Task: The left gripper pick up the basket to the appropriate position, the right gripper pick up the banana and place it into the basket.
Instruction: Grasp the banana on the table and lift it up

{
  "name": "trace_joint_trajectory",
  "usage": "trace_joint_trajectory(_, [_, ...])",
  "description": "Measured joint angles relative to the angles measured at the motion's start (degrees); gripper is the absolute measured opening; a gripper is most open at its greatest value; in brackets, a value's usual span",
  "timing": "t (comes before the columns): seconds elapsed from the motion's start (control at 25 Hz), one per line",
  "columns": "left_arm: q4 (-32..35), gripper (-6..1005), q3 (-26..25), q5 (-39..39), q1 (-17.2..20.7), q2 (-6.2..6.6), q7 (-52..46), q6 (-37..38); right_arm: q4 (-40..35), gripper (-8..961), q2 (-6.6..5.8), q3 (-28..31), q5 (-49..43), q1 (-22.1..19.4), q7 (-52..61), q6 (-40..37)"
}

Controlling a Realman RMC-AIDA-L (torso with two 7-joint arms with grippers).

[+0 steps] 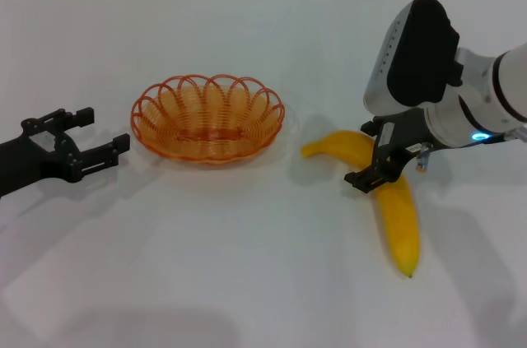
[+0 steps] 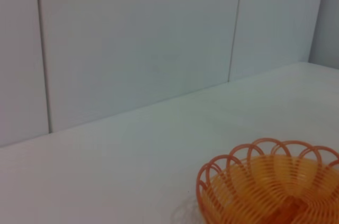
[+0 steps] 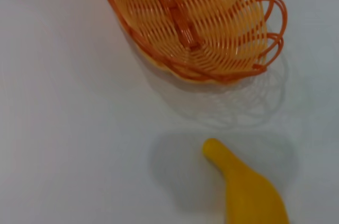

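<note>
The orange wire basket (image 1: 207, 118) stands on the white table in the middle of the head view; it also shows in the left wrist view (image 2: 275, 187) and the right wrist view (image 3: 196, 23). My left gripper (image 1: 100, 134) is open and empty, low over the table just left of the basket, apart from it. The yellow banana (image 1: 399, 216) lies on the table to the right of the basket; its end shows in the right wrist view (image 3: 246, 187). My right gripper (image 1: 387, 169) is open and low over the banana's bend, its jaws on either side of it.
The white table (image 1: 247, 266) reaches back to a white panelled wall (image 2: 137, 38). The bulky white right arm (image 1: 428, 60) hangs over the table's right side.
</note>
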Motion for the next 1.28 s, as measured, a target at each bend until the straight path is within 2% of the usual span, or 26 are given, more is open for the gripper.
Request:
trace_joint_trajectory(0.84, [-0.08, 798, 0.00, 0.00, -0.17, -0.09, 0.00, 0.00, 1.70, 861, 0.05, -0.13, -0.65, 1.94, 1.99, -0.03])
trace_joint_trajectory(1.04, [-0.08, 798, 0.00, 0.00, -0.17, -0.09, 0.00, 0.00, 1.78, 681, 0.00, -0.08, -0.67, 2.22, 3.63, -0.02])
trace_joint_trajectory(1.28, [-0.17, 798, 0.00, 0.00, -0.17, -0.09, 0.00, 0.00, 1.01, 535, -0.09, 0.05, -0.72, 2.20, 3.95, -0.54])
